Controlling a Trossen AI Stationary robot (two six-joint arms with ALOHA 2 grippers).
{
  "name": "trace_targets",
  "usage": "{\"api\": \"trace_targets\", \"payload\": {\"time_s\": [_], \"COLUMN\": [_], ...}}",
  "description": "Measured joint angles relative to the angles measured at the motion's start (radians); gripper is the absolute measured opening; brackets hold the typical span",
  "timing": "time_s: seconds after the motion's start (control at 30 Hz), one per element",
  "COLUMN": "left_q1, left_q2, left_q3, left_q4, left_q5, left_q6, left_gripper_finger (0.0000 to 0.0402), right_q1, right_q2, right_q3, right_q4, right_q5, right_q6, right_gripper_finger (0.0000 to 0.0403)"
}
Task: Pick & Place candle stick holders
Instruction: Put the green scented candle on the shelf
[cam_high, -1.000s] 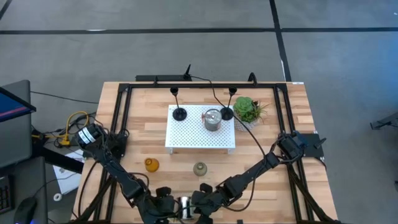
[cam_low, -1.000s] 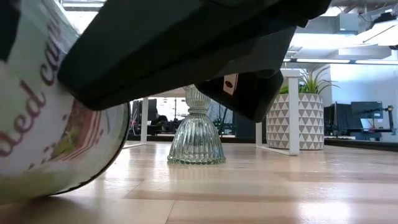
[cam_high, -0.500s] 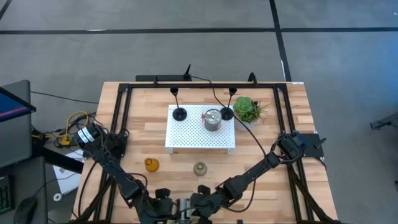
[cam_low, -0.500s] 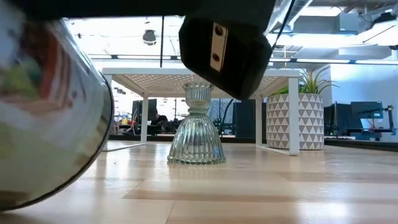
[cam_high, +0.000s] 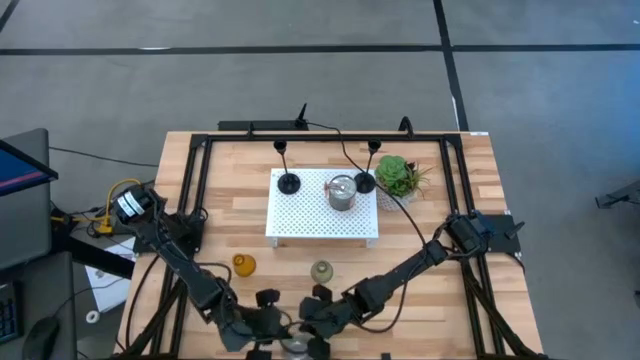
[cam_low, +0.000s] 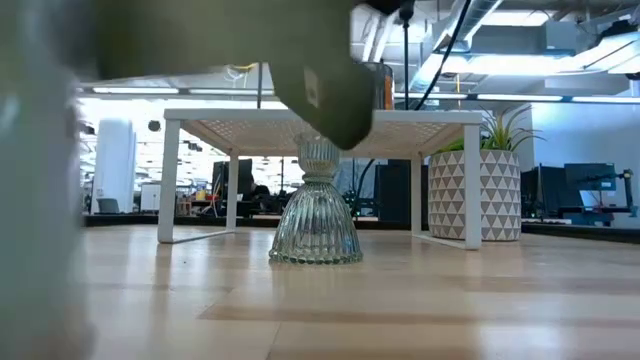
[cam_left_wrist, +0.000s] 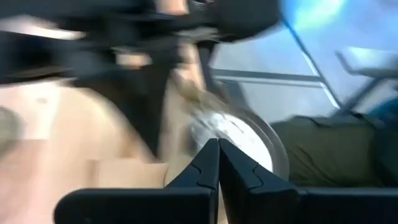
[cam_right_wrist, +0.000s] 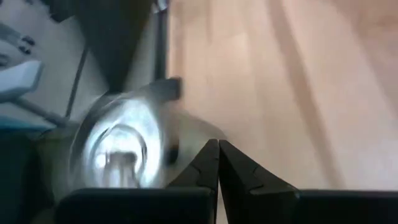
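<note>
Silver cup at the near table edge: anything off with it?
Yes. The silver cup sits at the very front edge of the table, between the shut left gripper and shut right gripper, neither holding it. The wrist views show its open mouth side-on, so it seems tipped over.

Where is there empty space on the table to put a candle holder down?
Bare wood lies left of the white tray, above the amber holder, and right of the grey-green holder. The tray's front half is free too. It is crowded at the near edge, where both claws meet around a silver cup.
</note>
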Motion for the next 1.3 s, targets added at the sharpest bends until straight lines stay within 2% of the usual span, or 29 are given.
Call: {"api": "trace_targets", "payload": {"time_s": [0.2,0.27,0.6,0.7,0.87,1.0,1.13,1.3], "left_q1": [-0.004,-0.005,0.007,0.016,0.013,-0.004,-0.029,-0.072], "left_q2": [0.017,0.022,0.011,0.007,-0.026,-0.075,-0.108,-0.09], "left_q3": [-0.001,-0.002,-0.002,-0.002,-0.003,-0.003,-0.003,-0.003], "left_q4": [-0.048,-0.05,-0.142,-0.192,-0.232,-0.232,-0.224,-0.125], "left_q5": [0.002,0.006,-0.09,-0.13,-0.13,-0.048,0.096,0.16], "left_q6": [-0.033,-0.033,0.001,0.001,0.0,0.0,-0.004,-0.011], "left_gripper_finger": [0.0003,0.0002,0.0002,0.0002,0.0002,0.0002,0.0002,0.0002], "right_q1": [-0.002,-0.004,-0.022,-0.031,-0.033,-0.018,0.002,0.03], "right_q2": [-0.001,-0.001,-0.003,-0.03,-0.11,-0.15,-0.162,-0.163], "right_q3": [0.0,0.0,-0.002,-0.005,-0.004,-0.004,-0.004,-0.004], "right_q4": [-0.013,-0.017,-0.075,-0.138,-0.246,-0.24,-0.217,-0.216], "right_q5": [-0.011,0.015,0.097,0.138,0.194,0.186,0.137,0.136], "right_q6": [-0.014,-0.017,-0.041,-0.045,-0.062,-0.112,-0.13,-0.127], "right_gripper_finger": [0.0,0.0,0.0,0.0,0.0,0.0,0.0,0.0]}}
